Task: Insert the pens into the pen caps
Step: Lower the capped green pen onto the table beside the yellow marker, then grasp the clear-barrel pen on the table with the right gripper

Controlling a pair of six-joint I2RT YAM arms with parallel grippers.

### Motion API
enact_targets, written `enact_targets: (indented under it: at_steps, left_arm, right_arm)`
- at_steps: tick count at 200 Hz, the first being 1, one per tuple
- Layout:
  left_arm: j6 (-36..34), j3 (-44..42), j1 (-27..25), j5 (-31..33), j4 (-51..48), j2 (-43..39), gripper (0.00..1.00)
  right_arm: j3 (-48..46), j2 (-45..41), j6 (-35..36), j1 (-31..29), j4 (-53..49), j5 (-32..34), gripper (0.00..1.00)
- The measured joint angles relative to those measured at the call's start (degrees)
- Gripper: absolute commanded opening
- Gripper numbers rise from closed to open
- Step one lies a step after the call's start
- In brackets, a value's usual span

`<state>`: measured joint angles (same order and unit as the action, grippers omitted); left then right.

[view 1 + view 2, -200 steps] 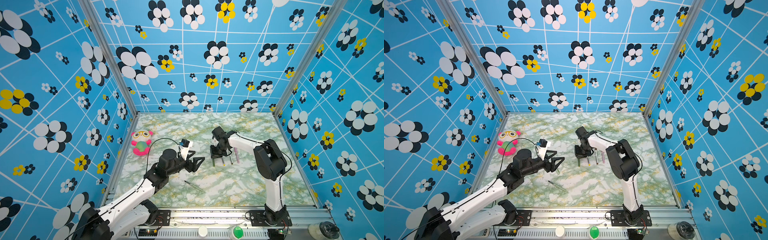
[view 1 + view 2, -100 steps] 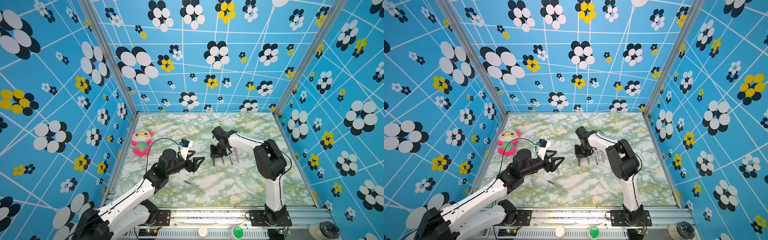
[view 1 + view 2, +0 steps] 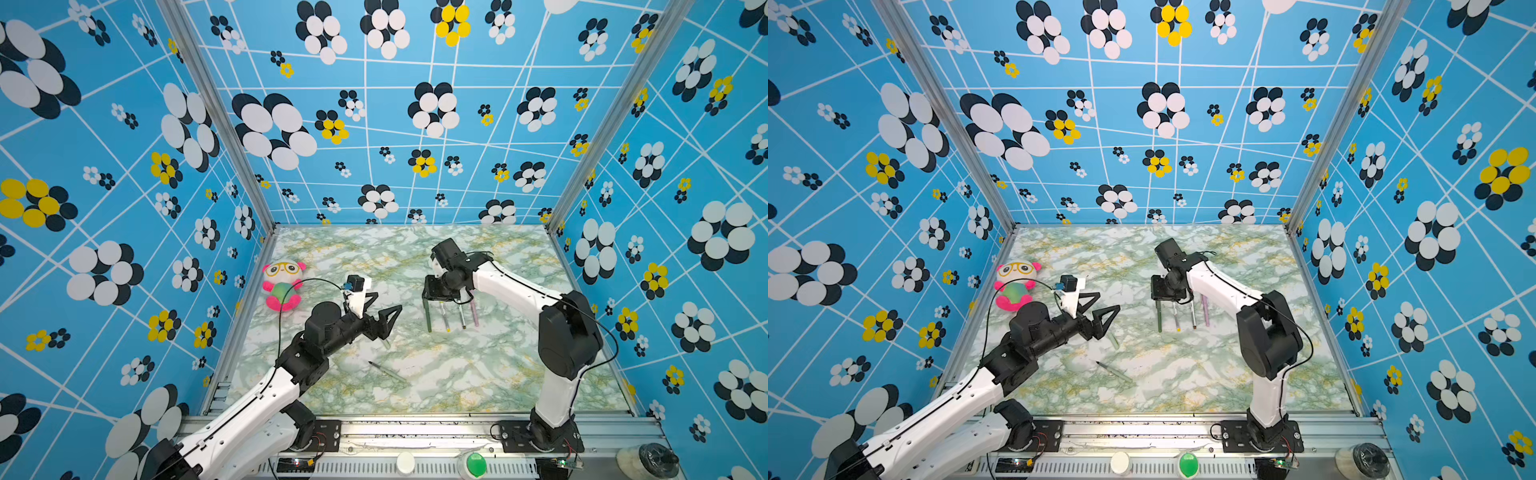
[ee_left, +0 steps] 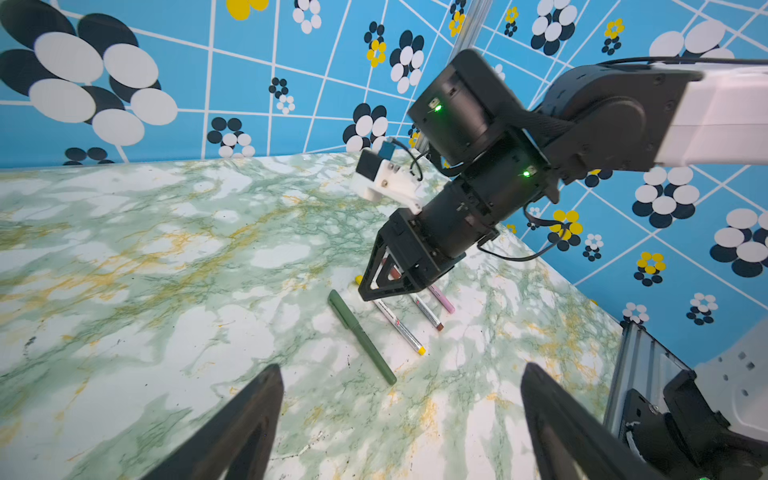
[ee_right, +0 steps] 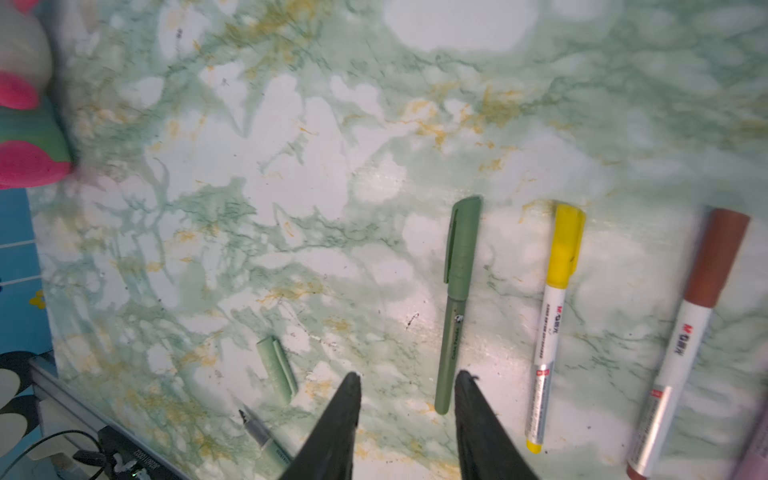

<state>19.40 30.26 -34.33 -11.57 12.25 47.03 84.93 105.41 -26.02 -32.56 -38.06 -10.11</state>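
Four capped pens lie side by side mid-table: dark green (image 3: 428,318), yellow-capped white (image 3: 444,320), brown-capped white (image 3: 461,318) and pink (image 3: 473,313). My right gripper (image 5: 408,376) hovers over their far ends, open and holding nothing. The dark green pen (image 5: 455,307) lies on the table below, its near end showing between the fingertips. A loose pale green cap (image 3: 386,343) lies nearer the front, and the uncapped pale green pen (image 3: 386,372) lies nearer still. My left gripper (image 3: 388,301) hangs wide open above that cap, holding nothing. Its wrist view shows the capped pens and my right gripper ahead, framed between the fingers (image 4: 253,411).
A pink and green plush toy (image 3: 282,286) sits at the left edge of the marble table (image 3: 478,374). Patterned blue walls close in three sides. A metal rail (image 3: 415,419) with the arm bases runs along the front.
My right gripper's jaws have parted, and the dark green pen lies free on the table. My left gripper's fingers have spread a little wider. My right gripper has risen clearly, and my left has moved only slightly.
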Motion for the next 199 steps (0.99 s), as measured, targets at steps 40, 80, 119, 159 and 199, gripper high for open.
enact_targets:
  at_steps: [40,80,119,159,199]
  left_arm:
    - [2.1,-0.3,1.7,5.0,-6.3,-5.6,0.92]
    - [7.8,-0.7,5.3,15.2,-19.2,-14.4,0.91]
    - [13.7,-4.4,9.4,21.8,-28.2,-23.7,0.92]
    - [17.0,-6.4,11.5,24.2,-32.3,-27.3,0.92]
    - [17.7,-6.4,11.9,24.3,-33.7,-27.3,0.92]
  right_arm:
    - [0.3,-2.8,4.7,-4.5,0.5,0.9,0.4]
    - [-0.7,-2.5,12.7,-15.9,1.8,1.7,0.4]
    - [-4.3,1.1,20.1,-25.0,3.1,2.2,0.44]
    - [-4.9,5.8,25.1,-30.2,3.2,4.1,0.45]
    - [-4.9,7.7,26.9,-32.3,4.5,4.3,0.45]
